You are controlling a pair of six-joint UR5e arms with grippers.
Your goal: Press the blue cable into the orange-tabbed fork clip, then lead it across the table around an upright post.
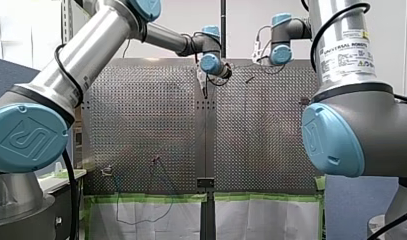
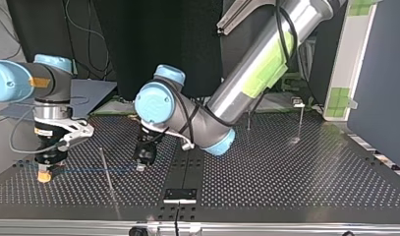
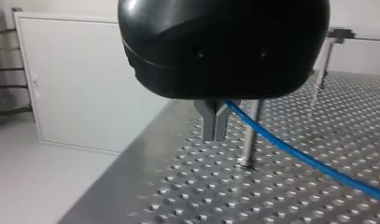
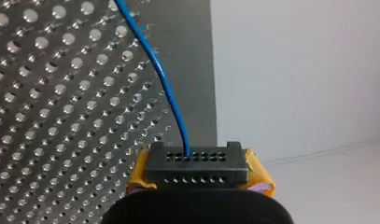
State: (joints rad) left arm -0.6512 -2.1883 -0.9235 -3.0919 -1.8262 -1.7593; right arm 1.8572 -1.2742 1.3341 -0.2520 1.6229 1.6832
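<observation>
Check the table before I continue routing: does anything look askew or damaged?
One thin post by the blue cable appears to lean in the top view, while the far post stands straight. Nothing else stands out.

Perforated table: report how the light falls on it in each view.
Front view: a pale sheen spreads over the table. Top view: the table reads dark, with a pale reflection at the foot of the far post. Left wrist view: the holes catch soft glints beside the blue cable. Right wrist view: the rims of the holes shine brightly.
</observation>
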